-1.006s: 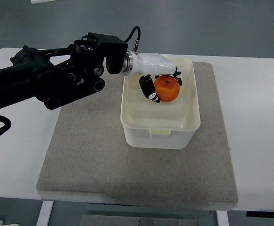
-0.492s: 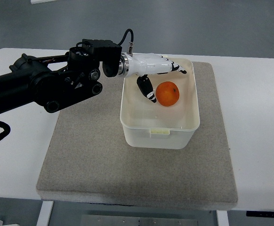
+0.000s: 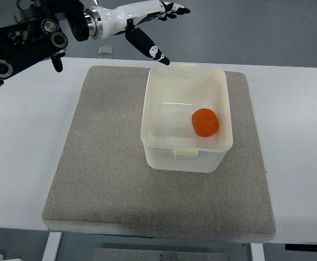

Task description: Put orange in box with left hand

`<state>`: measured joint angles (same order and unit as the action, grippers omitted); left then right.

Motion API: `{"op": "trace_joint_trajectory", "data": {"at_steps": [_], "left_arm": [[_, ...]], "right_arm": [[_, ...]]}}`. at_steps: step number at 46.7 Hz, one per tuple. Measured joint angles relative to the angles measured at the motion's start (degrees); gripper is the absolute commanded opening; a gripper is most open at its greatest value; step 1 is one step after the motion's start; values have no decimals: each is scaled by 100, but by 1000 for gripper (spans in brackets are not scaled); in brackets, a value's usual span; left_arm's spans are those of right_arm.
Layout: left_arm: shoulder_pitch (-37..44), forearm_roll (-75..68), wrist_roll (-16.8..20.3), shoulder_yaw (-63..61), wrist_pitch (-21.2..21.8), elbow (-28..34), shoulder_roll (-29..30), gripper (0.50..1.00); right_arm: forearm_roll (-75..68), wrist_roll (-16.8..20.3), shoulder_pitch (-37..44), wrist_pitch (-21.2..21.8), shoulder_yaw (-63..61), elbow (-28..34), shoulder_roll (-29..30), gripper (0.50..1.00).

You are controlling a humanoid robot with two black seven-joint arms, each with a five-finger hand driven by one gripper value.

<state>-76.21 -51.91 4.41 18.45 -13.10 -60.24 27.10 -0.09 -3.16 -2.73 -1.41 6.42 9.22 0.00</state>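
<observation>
Step in hand: the placing looks done; the orange lies inside the box and no hand touches it, so what remains, as I judge it, is only clearing the arm away.
Orange: it rests on the floor of the box, toward the box's right wall and nearer the front wall than the back one, free on all visible sides except perhaps where it meets the right wall, which I cannot tell.
Box: white, open-topped, upright on the grey mat, which lies on the white table.
Left hand: beyond the back-left corner of the box, up near the picture's top edge, well apart from the orange.
Fingers: spread and stretched out, holding nothing; the long fingers point away to the right past the box's back rim, and the thumb angles down toward the box's back-left corner.
Left arm: comes in from the upper left, black links leading into the white wrist.
Next move: nothing delicate, I think; the arm need only draw away from the box without brushing its rim.
Right hand: not visible.
</observation>
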Motion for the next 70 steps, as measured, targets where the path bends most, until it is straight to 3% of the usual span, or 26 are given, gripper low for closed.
{"op": "trace_joint_trajectory", "data": {"at_steps": [11,22,34,41,51,70], "left_arm": [[307,619,-1,59,-79,73,523,994],[1086,704,-1,607,-176,117,645,994],[1365,2231,4,627,-231,941,648,1000],[1508,3650,8,621,-699,1498,644,1000],[1603,4185,8,624,-1471,2142,552,1000],[1859,5212,9,626,-1766,2456,533,1000]], "right_arm": [[0,0,0,0,0,0,0,932],[0,-1,1,0,0,-1,0,932],[0,-1,1,0,0,0,0,932],[0,0,-1,0,0,0,0,932],[0,0,1,0,0,0,0,932],[0,0,0,0,0,-2,0,932]]}}
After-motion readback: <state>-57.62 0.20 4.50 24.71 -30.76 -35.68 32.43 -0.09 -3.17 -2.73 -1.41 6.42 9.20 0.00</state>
